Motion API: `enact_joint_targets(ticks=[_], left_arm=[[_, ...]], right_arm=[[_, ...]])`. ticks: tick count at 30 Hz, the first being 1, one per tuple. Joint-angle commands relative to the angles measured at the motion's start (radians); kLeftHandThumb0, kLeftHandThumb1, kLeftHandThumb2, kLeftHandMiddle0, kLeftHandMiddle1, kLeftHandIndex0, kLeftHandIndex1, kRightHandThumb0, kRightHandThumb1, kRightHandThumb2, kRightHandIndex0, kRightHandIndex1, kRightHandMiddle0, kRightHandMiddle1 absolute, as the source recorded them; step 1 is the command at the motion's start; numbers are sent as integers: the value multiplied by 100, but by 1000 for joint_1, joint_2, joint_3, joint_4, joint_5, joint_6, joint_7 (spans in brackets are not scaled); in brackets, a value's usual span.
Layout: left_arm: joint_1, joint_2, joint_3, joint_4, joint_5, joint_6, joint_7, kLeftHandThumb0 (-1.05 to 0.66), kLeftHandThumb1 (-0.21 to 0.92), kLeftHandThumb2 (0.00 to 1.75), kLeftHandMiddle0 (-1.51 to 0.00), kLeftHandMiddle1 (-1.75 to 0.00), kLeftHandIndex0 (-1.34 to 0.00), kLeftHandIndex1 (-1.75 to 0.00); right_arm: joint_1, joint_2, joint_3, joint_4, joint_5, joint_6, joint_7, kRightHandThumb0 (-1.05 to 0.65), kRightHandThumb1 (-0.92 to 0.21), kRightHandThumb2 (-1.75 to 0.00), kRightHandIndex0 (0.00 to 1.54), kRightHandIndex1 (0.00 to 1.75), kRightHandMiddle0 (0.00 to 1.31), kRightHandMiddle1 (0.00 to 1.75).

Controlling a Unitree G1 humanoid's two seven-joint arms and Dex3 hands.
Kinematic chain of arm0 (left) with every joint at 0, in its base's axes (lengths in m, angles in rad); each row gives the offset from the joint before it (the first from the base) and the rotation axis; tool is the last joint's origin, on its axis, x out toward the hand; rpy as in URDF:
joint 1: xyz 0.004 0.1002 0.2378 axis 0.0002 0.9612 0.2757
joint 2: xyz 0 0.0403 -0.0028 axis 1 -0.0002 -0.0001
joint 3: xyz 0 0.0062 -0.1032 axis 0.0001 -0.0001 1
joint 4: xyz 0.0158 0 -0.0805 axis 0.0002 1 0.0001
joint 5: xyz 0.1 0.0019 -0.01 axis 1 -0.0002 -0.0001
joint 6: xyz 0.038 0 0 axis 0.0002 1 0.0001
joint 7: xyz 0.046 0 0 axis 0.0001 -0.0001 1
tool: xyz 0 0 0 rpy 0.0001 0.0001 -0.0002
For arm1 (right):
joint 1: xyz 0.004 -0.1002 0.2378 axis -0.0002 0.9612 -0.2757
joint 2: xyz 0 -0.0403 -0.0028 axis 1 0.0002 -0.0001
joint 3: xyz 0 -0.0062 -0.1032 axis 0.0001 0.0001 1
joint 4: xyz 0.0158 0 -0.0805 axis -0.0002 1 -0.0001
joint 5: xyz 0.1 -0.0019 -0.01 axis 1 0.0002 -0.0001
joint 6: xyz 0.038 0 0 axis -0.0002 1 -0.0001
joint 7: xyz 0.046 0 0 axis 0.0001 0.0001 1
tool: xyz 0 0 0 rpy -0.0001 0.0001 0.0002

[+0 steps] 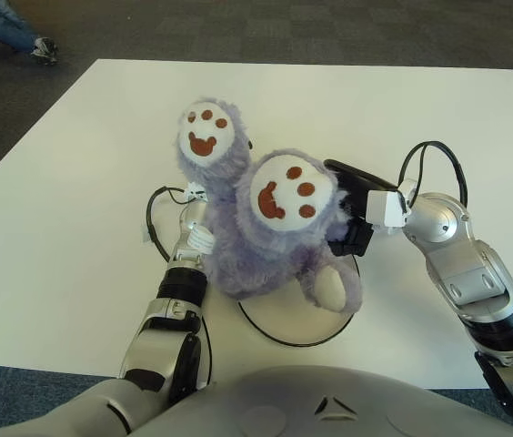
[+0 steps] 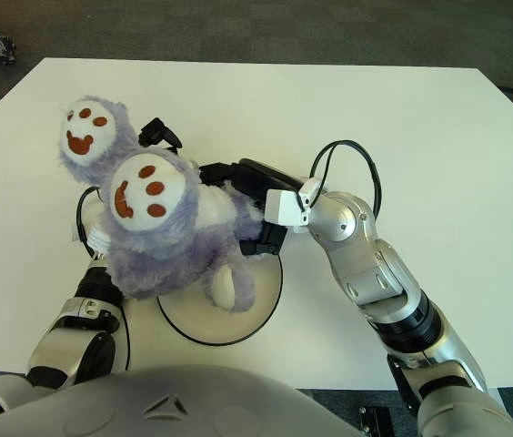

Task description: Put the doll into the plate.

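Plate (image 2: pixel 266 296): a white round plate with a dark rim lay on the desk nearest the robot's body; most of it was covered by the doll, with only its near and right arc showing.
Doll (image 1: pixel 256 250): a fluffy lilac plush toy was held upside down over the plate, its two feet up. Each sole was a white pad with brown paw marks. A cream-tipped limb hung down at its right side over the plate. Whether the plush touched the plate cannot be told.
Left hand (image 1: pixel 197 223): it was pressed against the doll's left side, its fingers mostly hidden behind the doll; it appeared closed and empty, with one dark fingertip showing behind the doll in the right eye view.
Right hand (image 2: pixel 252 205): its black fingers were closed against the doll's right side, above the plate's far edge.
Desk (image 1: pixel 402 100): white and flat.
Floor (image 1: pixel 329 32): dark carpet beyond the desk.
Person's leg (image 1: pixel 6 27): in jeans and a shoe, at the far left corner.
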Motion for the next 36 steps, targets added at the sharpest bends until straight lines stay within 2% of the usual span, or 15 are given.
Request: enact_joint_targets(ticks=[1,12,15,16,17,19,25,36], left_arm=[[58,-18,-8,34,-2,7,6,-49,29,134,-125,-175,-63,-175],[57,-17,-7,36,-18,12,-7,-49,29,135,-127,-175,-64,-175],[57,-14,-8,36,-17,16,-11,-49,29,135,-127,-175,-64,-175],[57,-14,-8,36,-17,17,-12,-49,29,135,-127,-175,-64,-175],[56,-14,-8,36,-18,16,-13,-49,29,135,-127,-175,-64,-175],[55,-13,-6,37,-22,15,-16,-49,29,135,-127,-175,-64,-175],[53,-19,1,39,-39,6,-27,-49,29,135,-127,-175,-63,-175],[56,-19,-2,37,-47,7,-26,-49,29,135,-129,-175,-63,-175]], right_arm=[[-5,-9,-15,0,-7,-22,-3,57,-9,-159,80,175,98,175],[-7,-40,-8,-4,-26,-40,10,55,-12,-156,77,175,91,175],[-15,-64,-7,0,-32,-71,28,54,-13,-154,76,175,87,175],[-18,-69,-7,3,-36,-84,32,35,-9,-154,78,175,84,163],[-20,-78,-9,7,-44,-106,34,22,-6,-155,80,175,82,155],[-26,-89,-10,16,-57,-141,38,11,-6,-151,78,175,82,146],[-21,-127,-23,48,-86,-248,49,0,-23,-129,64,175,74,133],[-20,-147,-37,90,-82,-358,88,-1,-59,-88,42,175,45,139]])
